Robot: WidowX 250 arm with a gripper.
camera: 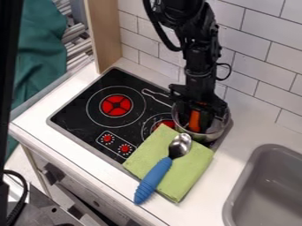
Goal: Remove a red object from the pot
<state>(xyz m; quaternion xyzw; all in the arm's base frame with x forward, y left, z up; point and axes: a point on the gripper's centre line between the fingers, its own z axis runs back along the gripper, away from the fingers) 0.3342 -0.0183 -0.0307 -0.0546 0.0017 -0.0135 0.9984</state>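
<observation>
Just beside a green cloth [190, 170] bearing a blue-handled metal spoon [160, 170], the black gripper [195, 119] dips into a round metal pot [219, 127], its opening and hold on the orange-red object [194, 122] unclear.

No text, label, number or sign is readable.

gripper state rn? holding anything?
Gripper: down in the pot, right at the red object; open, closed or holding it can't be told.
</observation>
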